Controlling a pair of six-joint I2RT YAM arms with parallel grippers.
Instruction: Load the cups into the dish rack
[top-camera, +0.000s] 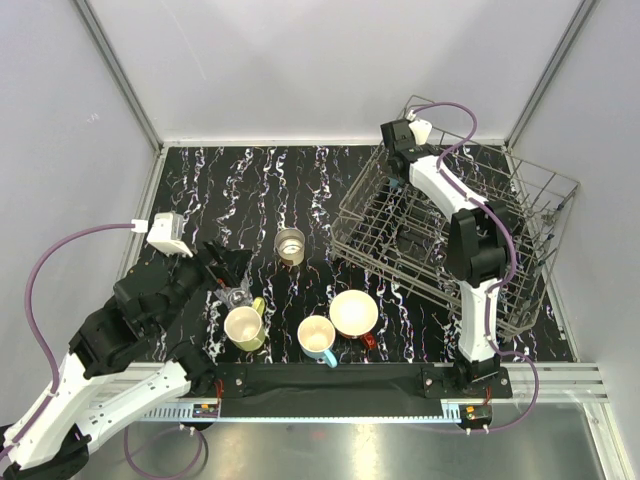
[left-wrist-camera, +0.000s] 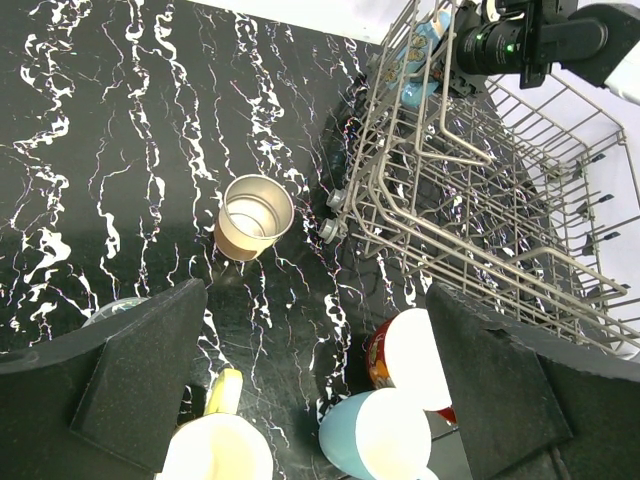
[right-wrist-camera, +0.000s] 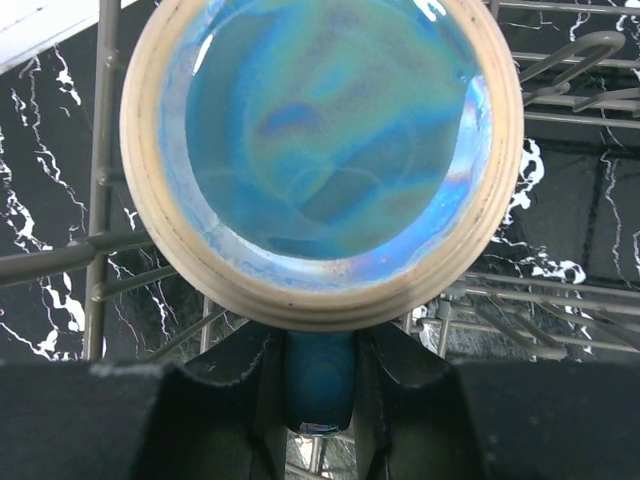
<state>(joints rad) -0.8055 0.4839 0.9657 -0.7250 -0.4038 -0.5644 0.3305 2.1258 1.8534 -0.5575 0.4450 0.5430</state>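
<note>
Left gripper (left-wrist-camera: 318, 375) hangs wide open, holding nothing, over the yellow-green mug (left-wrist-camera: 215, 452); farther out, right gripper (right-wrist-camera: 318, 375) pinches narrow on the handle of the teal cup (right-wrist-camera: 320, 150), over the dish rack (top-camera: 352, 215); black marbled tabletop (top-camera: 250, 190), white walls (top-camera: 330, 70) behind.

A black tabletop (top-camera: 300, 180) veined with white spreads beneath the left gripper (top-camera: 235, 275) and well beyond it. Plain pale walls (top-camera: 330, 60) rise behind the right gripper (top-camera: 398, 175), joined at the corners by aluminium posts (top-camera: 120, 75). Soft, even light glints off the marbling.
</note>
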